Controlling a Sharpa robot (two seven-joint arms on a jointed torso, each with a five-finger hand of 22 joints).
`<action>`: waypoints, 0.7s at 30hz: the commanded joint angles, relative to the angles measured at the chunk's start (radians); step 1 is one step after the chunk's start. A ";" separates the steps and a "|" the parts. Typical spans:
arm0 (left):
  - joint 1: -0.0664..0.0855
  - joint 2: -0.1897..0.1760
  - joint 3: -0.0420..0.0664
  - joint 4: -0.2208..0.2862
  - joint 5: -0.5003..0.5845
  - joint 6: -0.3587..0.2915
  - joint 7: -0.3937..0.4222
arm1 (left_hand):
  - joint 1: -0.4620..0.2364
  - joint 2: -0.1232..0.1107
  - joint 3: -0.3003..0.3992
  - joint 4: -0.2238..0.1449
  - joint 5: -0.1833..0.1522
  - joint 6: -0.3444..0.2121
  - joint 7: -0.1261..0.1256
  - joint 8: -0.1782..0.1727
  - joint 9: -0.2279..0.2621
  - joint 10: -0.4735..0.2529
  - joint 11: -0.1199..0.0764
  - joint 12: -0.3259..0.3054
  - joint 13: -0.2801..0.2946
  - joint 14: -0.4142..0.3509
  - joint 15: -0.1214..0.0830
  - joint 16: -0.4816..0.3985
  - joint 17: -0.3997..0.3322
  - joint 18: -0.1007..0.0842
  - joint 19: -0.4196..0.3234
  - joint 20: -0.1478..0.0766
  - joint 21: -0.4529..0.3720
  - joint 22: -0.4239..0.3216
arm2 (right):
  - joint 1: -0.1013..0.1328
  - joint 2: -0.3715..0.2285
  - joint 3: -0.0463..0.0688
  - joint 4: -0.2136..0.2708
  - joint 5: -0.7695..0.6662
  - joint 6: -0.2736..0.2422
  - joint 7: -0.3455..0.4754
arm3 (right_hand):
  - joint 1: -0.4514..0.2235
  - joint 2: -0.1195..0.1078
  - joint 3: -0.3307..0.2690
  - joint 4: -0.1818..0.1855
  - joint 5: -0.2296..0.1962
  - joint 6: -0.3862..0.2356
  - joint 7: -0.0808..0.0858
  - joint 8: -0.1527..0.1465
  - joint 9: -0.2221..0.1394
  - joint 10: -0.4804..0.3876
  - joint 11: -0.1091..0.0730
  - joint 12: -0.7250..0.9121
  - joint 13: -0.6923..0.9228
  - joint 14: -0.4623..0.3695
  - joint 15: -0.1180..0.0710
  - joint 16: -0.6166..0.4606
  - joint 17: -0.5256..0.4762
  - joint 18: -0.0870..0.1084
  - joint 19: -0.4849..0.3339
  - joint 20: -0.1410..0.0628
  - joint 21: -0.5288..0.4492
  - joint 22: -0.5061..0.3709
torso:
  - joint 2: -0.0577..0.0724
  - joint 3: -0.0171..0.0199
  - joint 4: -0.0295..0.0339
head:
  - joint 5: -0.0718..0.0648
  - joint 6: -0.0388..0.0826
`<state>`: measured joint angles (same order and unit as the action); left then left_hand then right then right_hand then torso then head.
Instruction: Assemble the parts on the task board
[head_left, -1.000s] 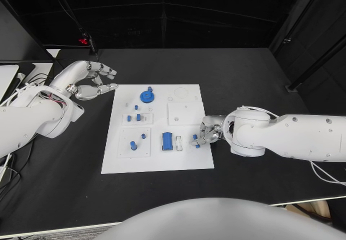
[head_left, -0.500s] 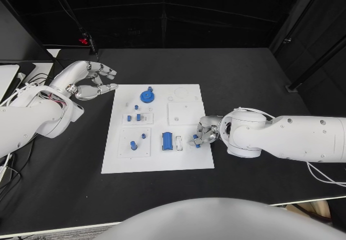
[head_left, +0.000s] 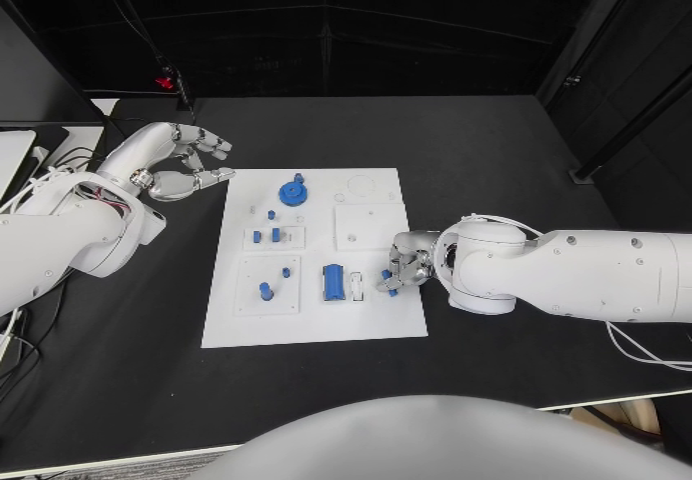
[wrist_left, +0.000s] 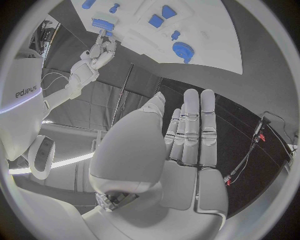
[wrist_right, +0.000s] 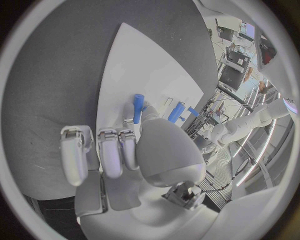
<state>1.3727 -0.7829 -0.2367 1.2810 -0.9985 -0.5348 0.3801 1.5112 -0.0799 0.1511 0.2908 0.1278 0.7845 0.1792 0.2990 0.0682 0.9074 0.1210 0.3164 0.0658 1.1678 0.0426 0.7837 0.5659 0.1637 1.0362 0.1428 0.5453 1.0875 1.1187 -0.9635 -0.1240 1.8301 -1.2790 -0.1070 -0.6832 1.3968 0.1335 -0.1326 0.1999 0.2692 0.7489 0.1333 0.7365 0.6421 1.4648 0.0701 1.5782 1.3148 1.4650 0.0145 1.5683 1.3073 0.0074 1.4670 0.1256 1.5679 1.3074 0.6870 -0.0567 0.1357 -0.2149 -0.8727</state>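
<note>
Right hand (head_left: 408, 266) is sitting over the right edge of the task board (head_left: 316, 330), fingers (wrist_right: 111, 150) curled and pinching a slim blue peg (wrist_right: 137, 108) that is sticking out past the fingertips. In the head view the peg is showing as a bit of blue at the fingers, just right of the tall blue block (head_left: 335, 282) standing in the board's lower middle. Left hand (head_left: 179, 163) is hovering off the board's upper-left corner above the black table (head_left: 476, 150), holding nothing, fingers loosely apart; wrist view is showing them stretched out straight, side by side (wrist_left: 190, 131). Round blue part (head_left: 294, 190) is resting near the board's top edge. Small blue pieces (head_left: 268, 236) are standing in the left-hand plates, one more (head_left: 267, 291) lower left.
</note>
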 joint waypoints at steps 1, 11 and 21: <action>0.001 -0.001 0.001 0.002 0.005 0.005 -0.001 | -0.001 0.006 -0.007 0.002 0.005 0.005 0.000 -0.006 0.000 0.006 -0.001 0.004 -0.002 0.005 0.001 -0.006 -0.001 0.017 0.007 0.003 -0.002 0.002 | -0.014 0.002 -0.012 -0.011 0.005 0.016 -0.051 | 0.063 0.023 0.043 -0.031 -0.035 -0.064 0.006 -0.148 -0.330 0.106 0.004 -0.007 0.256 0.106 0.007 0.002 0.263 -0.007 0.104 0.005 0.003 0.263 | 0.000 -0.0007 0.0002 | -0.001 0.000; 0.002 -0.003 0.001 0.004 0.005 0.006 -0.002 | -0.001 0.007 -0.007 0.002 0.005 0.006 0.000 -0.006 0.000 0.006 -0.001 0.004 -0.002 0.005 0.001 -0.006 -0.001 0.017 0.008 0.003 -0.001 0.003 | -0.018 -0.011 -0.012 0.003 0.031 -0.075 0.032 | 0.088 -0.011 0.192 -0.086 -0.023 -0.007 0.007 -0.230 -0.413 0.106 0.004 -0.007 0.256 0.106 0.010 0.002 0.263 -0.007 0.104 0.007 0.003 0.263 | 0.001 0.0001 -0.0002 | 0.003 0.000; 0.002 -0.005 0.001 0.004 0.005 0.008 -0.005 | -0.001 0.007 -0.007 0.002 0.005 0.006 0.000 -0.006 0.000 0.006 -0.001 0.004 -0.002 0.005 0.001 -0.006 -0.001 0.017 0.008 0.003 -0.001 0.003 | -0.019 -0.045 -0.011 0.037 0.112 -0.194 0.138 | 0.046 -0.065 0.321 -0.111 0.016 0.086 0.011 -0.311 -0.476 0.106 0.006 -0.007 0.256 0.106 0.012 0.002 0.263 -0.007 0.104 0.010 0.003 0.263 | 0.000 0.0001 -0.0006 | 0.008 0.000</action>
<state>1.3727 -0.7876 -0.2367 1.2832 -0.9985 -0.5316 0.3775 1.5112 -0.0799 0.1511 0.2907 0.1278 0.7845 0.1792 0.2990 0.0682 0.9074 0.1210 0.3164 0.0658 1.1678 0.0426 0.7837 0.5659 0.1637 1.0398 0.1464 0.5453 1.0891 1.1057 -1.0072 -0.1298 1.8670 -1.2202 -0.2413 -0.5956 1.4580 0.0890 0.0695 0.2064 0.2834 0.8294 0.1449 0.4276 0.6781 1.4632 0.0721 1.5674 1.3055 1.4651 0.0217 1.5683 1.3073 0.0074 1.4635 0.1291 1.5679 1.3074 0.6878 -0.0566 0.1357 -0.2070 -0.8727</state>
